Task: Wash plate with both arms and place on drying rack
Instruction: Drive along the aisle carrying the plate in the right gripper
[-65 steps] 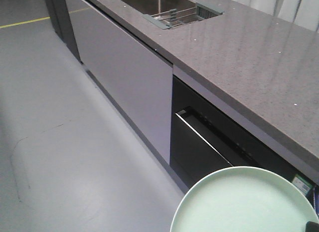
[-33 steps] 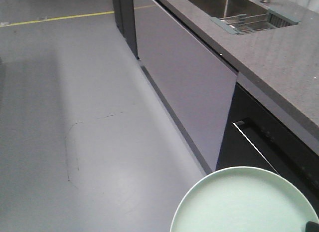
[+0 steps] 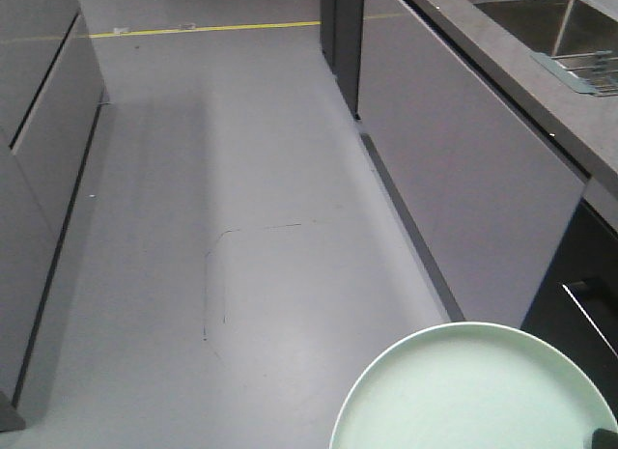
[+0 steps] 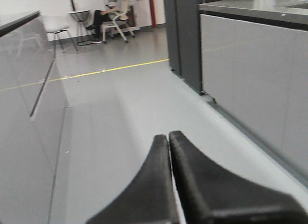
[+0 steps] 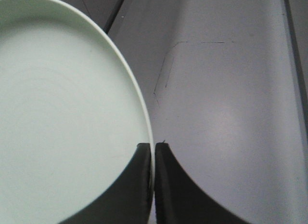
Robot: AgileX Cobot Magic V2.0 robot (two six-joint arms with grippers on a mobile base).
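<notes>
At bottom right, pale green plate [image 3: 473, 391], cut off by the frame, rim pinched by right gripper [image 5: 153, 151]. Left gripper [image 4: 168, 139] pressed together, empty. Top right, drying rack [image 3: 591, 72] corner only, at sink [image 3: 541, 19].

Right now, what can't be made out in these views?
- plate: lower part cut off by the bottom edge, front view.
- drying rack: only a corner, cut by the right edge, front view.
- Both arms: out of frame everywhere; only the right gripper on the plate's rim and the left gripper show.
</notes>
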